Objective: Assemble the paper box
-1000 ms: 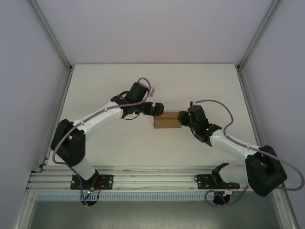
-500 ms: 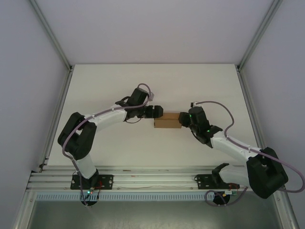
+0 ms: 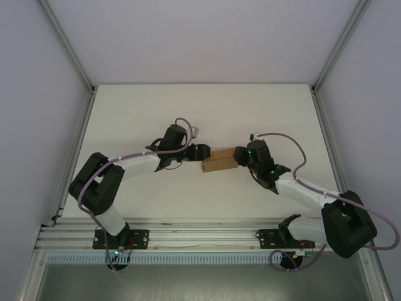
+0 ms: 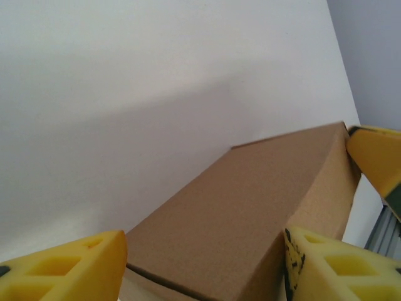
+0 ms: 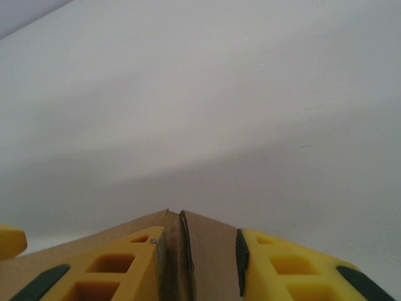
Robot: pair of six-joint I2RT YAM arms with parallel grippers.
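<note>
The paper box [image 3: 219, 160] is at the middle of the table [image 3: 156, 113], directly between the two hands, and its long axis runs from one hand to the other. The right gripper [image 3: 239, 157] pinches the cardboard wall at its own end. The left gripper [image 4: 200, 266] stands astride the opposite end, one finger along each long side. Whether it presses or only flanks the box, I cannot tell. Both hands are equally near, so I think the next move is a squeeze across the short axis.
</note>
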